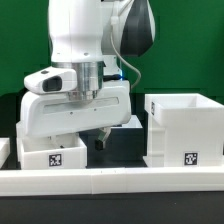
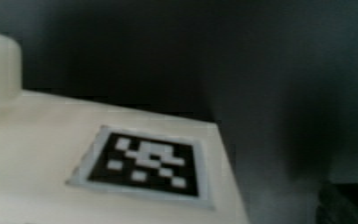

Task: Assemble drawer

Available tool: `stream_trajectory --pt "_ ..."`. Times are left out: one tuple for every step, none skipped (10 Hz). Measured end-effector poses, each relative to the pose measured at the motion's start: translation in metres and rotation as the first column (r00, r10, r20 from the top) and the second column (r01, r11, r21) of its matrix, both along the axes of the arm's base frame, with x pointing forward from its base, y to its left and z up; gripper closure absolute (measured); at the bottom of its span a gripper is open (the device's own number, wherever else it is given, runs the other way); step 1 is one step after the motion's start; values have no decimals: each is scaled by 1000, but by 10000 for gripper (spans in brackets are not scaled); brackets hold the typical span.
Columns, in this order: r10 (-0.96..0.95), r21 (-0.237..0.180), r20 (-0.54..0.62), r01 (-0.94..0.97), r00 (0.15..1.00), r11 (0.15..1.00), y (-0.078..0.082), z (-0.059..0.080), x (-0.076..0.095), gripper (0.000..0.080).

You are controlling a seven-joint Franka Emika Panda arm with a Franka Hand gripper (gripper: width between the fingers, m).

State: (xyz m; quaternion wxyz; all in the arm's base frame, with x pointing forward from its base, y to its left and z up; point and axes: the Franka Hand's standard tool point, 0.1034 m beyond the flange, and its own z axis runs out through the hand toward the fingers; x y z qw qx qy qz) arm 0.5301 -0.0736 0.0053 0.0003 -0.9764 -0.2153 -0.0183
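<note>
The drawer (image 1: 48, 152) is a low white tray-box with a square tag on its front, at the exterior view's left. My gripper (image 1: 96, 134) hangs low just behind and over the drawer's right end. One fingertip shows just right of the drawer's wall, and the fingers are open. In the wrist view, a white face of the drawer (image 2: 51, 140) with a black-and-white tag (image 2: 146, 160) fills the lower left of the frame, very close. No fingers show clearly there.
A taller white cube-like box (image 1: 183, 128) with two tags stands at the exterior view's right, close to the gripper. A long white rail (image 1: 120, 181) runs along the table's front edge. The table top is black, with a green backdrop behind it.
</note>
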Motion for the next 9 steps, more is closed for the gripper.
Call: stream_trajectory --pt "0 0 -1 0 1000 1000 0 0 0 174" --pt "0 0 -1 0 1000 1000 0 0 0 174" --pt "0 0 -1 0 1000 1000 0 0 0 342" --pt "0 0 -1 0 1000 1000 0 0 0 526" --pt "0 0 -1 0 1000 1000 0 0 0 661" --pt "0 0 -1 0 1000 1000 0 0 0 661" --pt "0 0 -1 0 1000 1000 0 0 0 758" --pt "0 0 -1 0 1000 1000 0 0 0 758" --pt "0 1 -1 0 1000 1000 0 0 0 758"
